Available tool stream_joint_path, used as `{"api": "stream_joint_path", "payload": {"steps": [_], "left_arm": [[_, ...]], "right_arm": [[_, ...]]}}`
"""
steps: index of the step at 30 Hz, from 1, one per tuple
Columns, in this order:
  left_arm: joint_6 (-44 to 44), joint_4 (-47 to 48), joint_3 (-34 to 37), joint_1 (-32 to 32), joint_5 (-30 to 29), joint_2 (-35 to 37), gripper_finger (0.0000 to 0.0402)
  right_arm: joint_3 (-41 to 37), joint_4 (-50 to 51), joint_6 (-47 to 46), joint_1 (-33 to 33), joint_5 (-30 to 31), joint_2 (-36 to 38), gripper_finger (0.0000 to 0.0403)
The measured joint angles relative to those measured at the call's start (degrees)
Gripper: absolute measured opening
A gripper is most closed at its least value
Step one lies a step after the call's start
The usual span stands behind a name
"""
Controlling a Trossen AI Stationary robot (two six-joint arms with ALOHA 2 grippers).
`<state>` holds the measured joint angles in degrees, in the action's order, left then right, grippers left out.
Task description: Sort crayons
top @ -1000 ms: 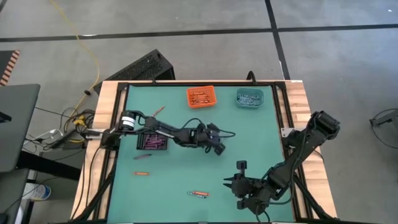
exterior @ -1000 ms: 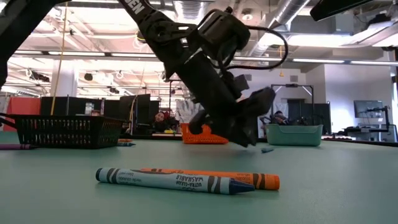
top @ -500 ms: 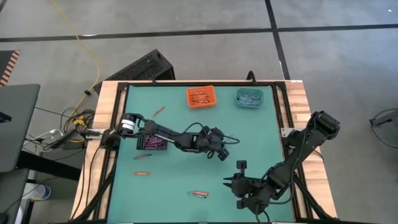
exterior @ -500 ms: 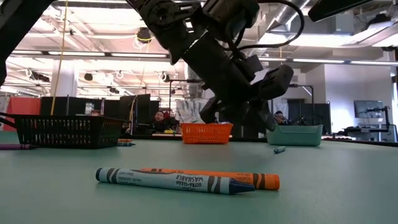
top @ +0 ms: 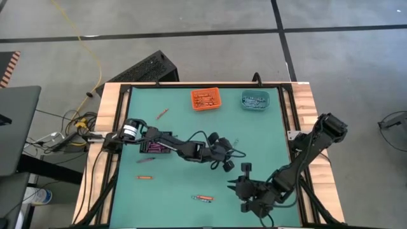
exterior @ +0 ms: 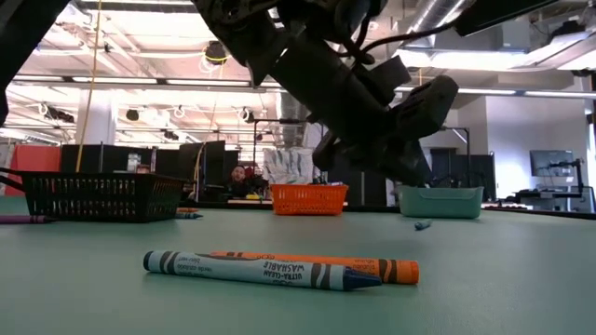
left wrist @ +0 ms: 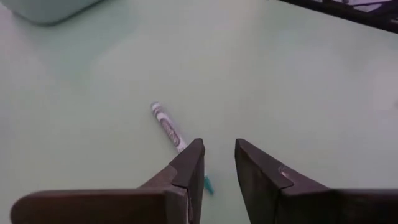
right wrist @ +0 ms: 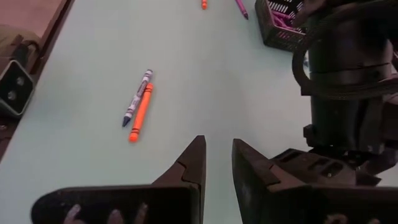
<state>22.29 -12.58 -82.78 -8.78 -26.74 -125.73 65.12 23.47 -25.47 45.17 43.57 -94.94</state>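
Nearest to us in the low view, two crayons lie side by side and touching on the green surface (top: pixel 184 124): a blue crayon (exterior: pixel 261 270) in front and an orange crayon (exterior: pixel 377 269) just behind it. From above, this pair sits at the lower middle of the frame.

Just right of the pair in the high view we find the right pincer (top: pixel 233 186), low in the frame and pointing toward them. Its own camera shows the fingers (right wrist: pixel 189 165) a narrow gap apart with nothing between them, so it is released and hangs over bare surface.

A little farther up, at the centre of the high view, the left arm reaches in from the left edge and ends at the left pincer (top: pixel 227 166). In its wrist view the fingertips (left wrist: pixel 193 155) also stand a narrow gap apart, gripping nothing. A loose blue crayon (left wrist: pixel 166 126) lies flat on the surface just ahead of them, its near end passing behind one finger. In the low view this crayon (exterior: pixel 422 224) lies at centre right, clear of the arm above it.

At the left of the high view we see an orange crayon (top: pixel 144 177), a darker crayon (top: pixel 146 159) above it, and a red crayon (top: pixel 162 113) higher still, all lying apart.

The black bin (top: pixel 156 144) stands at centre left with purple crayons inside. Farthest off, along the top edge of the surface, the orange bin (top: pixel 205 99) and the teal bin (top: pixel 255 100) stand near each other, each holding crayons.
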Motion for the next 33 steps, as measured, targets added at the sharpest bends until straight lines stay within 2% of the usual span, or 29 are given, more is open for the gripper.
{"api": "stream_joint_path", "payload": {"steps": [6,10,14,18,21,27,33], "left_arm": [[-3.9,-1.03,0.0,0.33,-0.4,0.0,0.0128],[-1.36,-2.02,0.0,1.14,-0.8,-0.68,0.017],[-0.1,-5.57,-0.68,1.55,-0.62,-4.9,0.0188],[-0.69,-3.02,-5.19,1.57,-3.03,-10.03,0.0189],[-1.99,2.56,-8.93,1.67,-4.21,-11.97,0.019],[-1.6,12.01,-12.22,1.64,-5.72,-12.87,0.0185],[-0.39,12.54,-12.22,1.8,-2.95,-12.87,0.0126]], "right_arm": [[0.0,0.01,0.0,-0.02,0.0,0.0,0.0072],[0.0,0.02,0.0,0.22,0.0,0.0,0.0072],[0.0,0.02,0.3,0.0,-0.01,0.01,0.0072],[-0.04,0.04,0.19,-0.22,-0.04,0.0,0.0072],[-0.04,0.04,0.05,-0.12,-0.15,0.01,0.0072],[-0.04,0.29,0.04,0.28,-0.26,0.0,0.0072],[-0.04,0.23,0.0,0.22,-0.26,0.01,0.0072]]}}
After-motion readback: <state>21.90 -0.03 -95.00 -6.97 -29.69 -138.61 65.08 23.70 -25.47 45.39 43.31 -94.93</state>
